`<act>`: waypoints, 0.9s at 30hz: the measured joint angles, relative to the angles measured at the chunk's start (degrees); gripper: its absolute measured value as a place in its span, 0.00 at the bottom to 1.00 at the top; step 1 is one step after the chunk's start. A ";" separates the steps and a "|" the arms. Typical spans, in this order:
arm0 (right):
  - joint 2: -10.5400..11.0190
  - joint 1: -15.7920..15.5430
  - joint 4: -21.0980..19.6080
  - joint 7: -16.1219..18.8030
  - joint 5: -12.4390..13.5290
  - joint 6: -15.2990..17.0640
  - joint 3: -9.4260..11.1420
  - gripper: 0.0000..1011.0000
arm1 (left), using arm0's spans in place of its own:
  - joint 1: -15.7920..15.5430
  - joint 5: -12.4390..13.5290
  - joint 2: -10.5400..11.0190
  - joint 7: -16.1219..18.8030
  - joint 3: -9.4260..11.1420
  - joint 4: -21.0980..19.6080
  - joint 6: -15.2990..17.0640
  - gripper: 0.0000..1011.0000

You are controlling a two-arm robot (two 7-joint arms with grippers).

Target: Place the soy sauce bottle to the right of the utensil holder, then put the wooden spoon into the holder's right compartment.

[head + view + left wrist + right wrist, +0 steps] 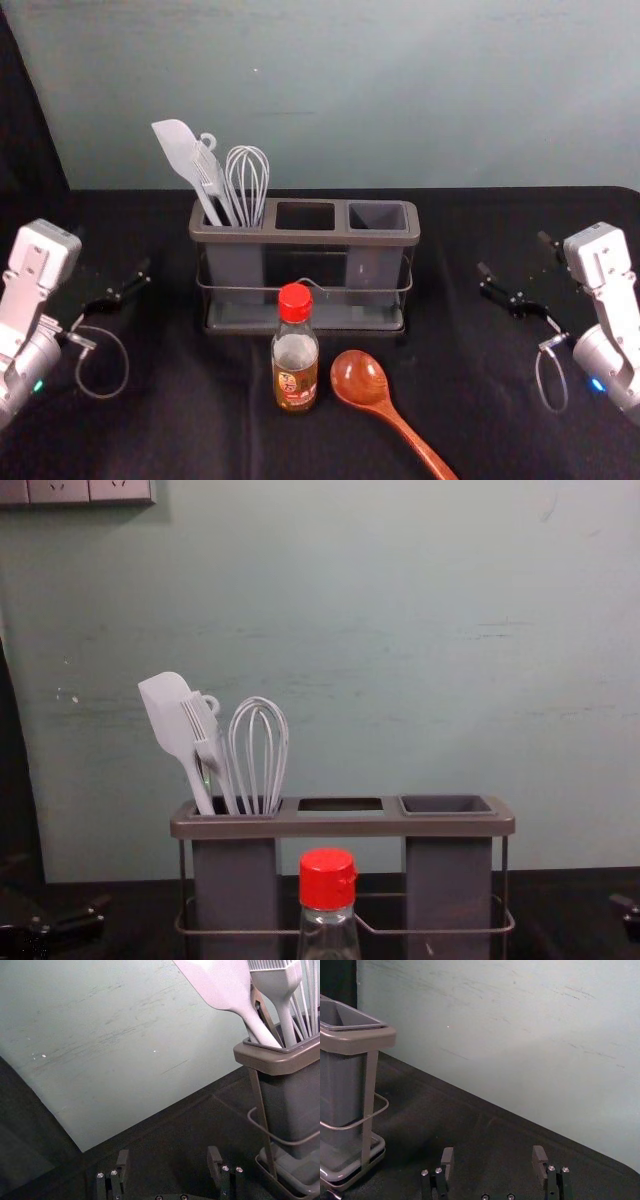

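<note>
My left gripper [116,280] is open and empty, left of the utensil holder [300,237]; the left wrist view shows the left gripper [168,1160] with fingers apart. On the right, my right gripper [515,262] is also open and empty, and the right wrist view has the right gripper [493,1160] beside the holder's end. The soy sauce bottle [296,362], red-capped, stands upright in front of the holder. Just right of it lies the wooden spoon [360,380], bowl toward the holder, handle running toward the near edge. The holder's right compartment [378,217] has nothing sticking out.
White utensils, a spatula [178,150] and a whisk [247,180] among them, stand in the holder's left compartment. Behind the black-covered table [200,420] rises a pale wall [400,90]. A socket panel [75,490] is high on the wall at the left.
</note>
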 joint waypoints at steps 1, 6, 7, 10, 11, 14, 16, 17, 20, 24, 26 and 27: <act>0.00 0.00 0.00 0.00 0.00 0.00 0.00 0.99 | 0.00 0.00 0.00 0.00 0.00 0.00 0.00 1.00; 0.00 0.00 0.00 0.00 0.00 0.00 0.00 0.99 | 0.00 0.00 0.00 0.00 0.00 0.00 0.00 1.00; 0.00 0.00 0.00 0.00 0.00 0.00 0.00 0.99 | 0.00 0.00 0.00 0.00 0.00 0.00 0.00 1.00; 0.00 0.00 0.00 0.00 0.00 0.00 0.00 0.99 | 0.00 0.00 0.00 0.00 0.00 0.00 0.00 1.00; 0.00 0.00 0.00 0.00 0.00 0.00 0.00 0.99 | 0.00 0.00 0.00 0.00 0.00 0.00 0.00 1.00; 0.00 0.00 0.00 0.00 0.00 0.00 0.00 0.99 | 0.00 0.00 0.00 0.00 0.00 0.00 0.00 1.00; 0.00 0.00 0.00 0.00 0.00 0.00 0.00 0.99 | 0.00 0.00 0.00 0.00 0.00 0.00 0.00 1.00; 0.00 0.00 0.00 0.00 0.00 0.00 0.00 0.99 | 0.00 0.00 0.00 0.00 0.00 0.00 0.00 1.00; 0.00 0.00 0.00 0.00 0.00 0.00 0.00 0.99 | 0.00 0.00 0.00 0.00 0.00 0.00 0.00 1.00; 0.00 0.00 0.00 0.00 0.00 0.00 0.00 0.99 | 0.00 0.00 0.00 0.00 0.00 0.00 0.00 1.00; 0.00 0.00 0.00 0.00 0.00 0.00 0.00 0.99 | 0.00 0.00 0.00 0.00 0.00 0.00 0.00 1.00; 0.00 0.00 0.00 0.00 0.00 0.00 0.00 0.99 | 0.00 0.00 0.00 0.00 0.00 0.00 0.00 1.00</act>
